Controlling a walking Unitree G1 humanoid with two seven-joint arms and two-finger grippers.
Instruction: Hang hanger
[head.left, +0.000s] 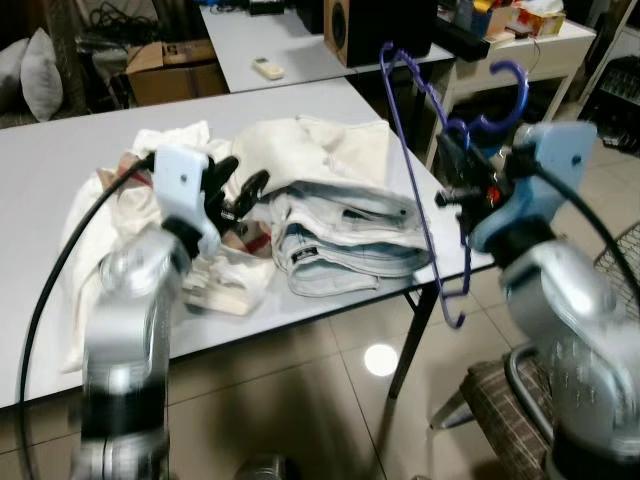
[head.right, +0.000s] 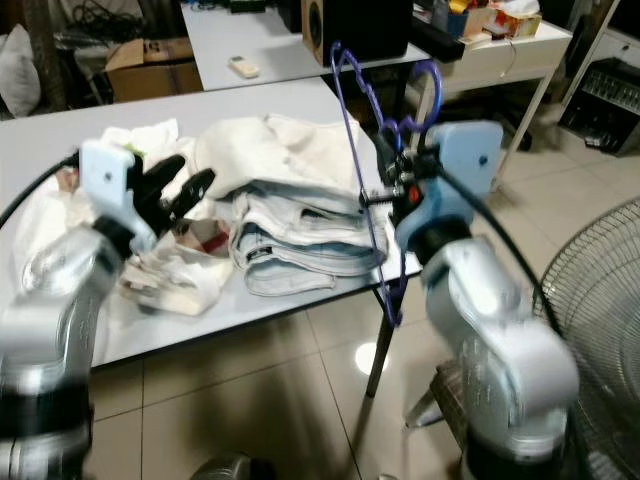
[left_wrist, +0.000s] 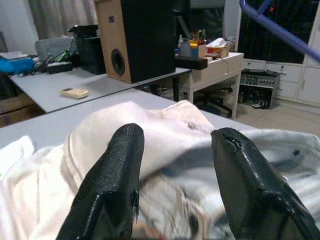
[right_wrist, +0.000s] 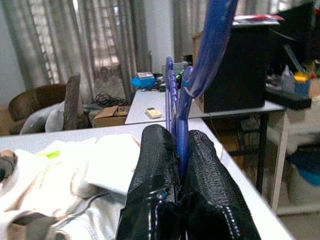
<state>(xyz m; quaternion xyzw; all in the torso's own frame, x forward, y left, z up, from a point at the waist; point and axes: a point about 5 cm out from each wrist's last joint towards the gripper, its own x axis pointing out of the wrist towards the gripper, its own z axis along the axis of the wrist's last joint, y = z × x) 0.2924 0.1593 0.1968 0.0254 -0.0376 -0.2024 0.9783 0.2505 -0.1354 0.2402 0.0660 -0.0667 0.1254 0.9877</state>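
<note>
- Currently, the right gripper (right_wrist: 176, 172) is clenched on the hanger (head.left: 425, 190); the right wrist view shows both black fingers (right_wrist: 150, 175) pressed against the blue wire with no gap.
- The grip sits just below the hook (head.left: 500, 100), near the neck of the frame, so the hook rises above the jaws and the body hangs below and to the robot's left of them.
- The hanger's long axis runs steeply, from its upper corner over the table edge down to its lower corner below the tabletop, near the table leg (head.left: 412, 335).
- The frame stands on edge, tilted, and is clear of the clothes (head.left: 340, 225); it crosses in front of the pile without resting on it.
- The left gripper (left_wrist: 175, 175) is released: its fingers are spread wide, hovering just above the clothes on the table (head.left: 60, 150), and it holds nothing.
- The right arm is the one at work, at the table's right end; the left arm is well apart from the hanger.
- No rail or rod can be identified in these views, so the target cannot be placed.
- Judgement: the coming move depends on the hook pointing up and away from the jaws; the hook must lead, with the body trailing below.
- Risk: the lower corner may snag the table edge or the clothes as the arm moves.
</note>
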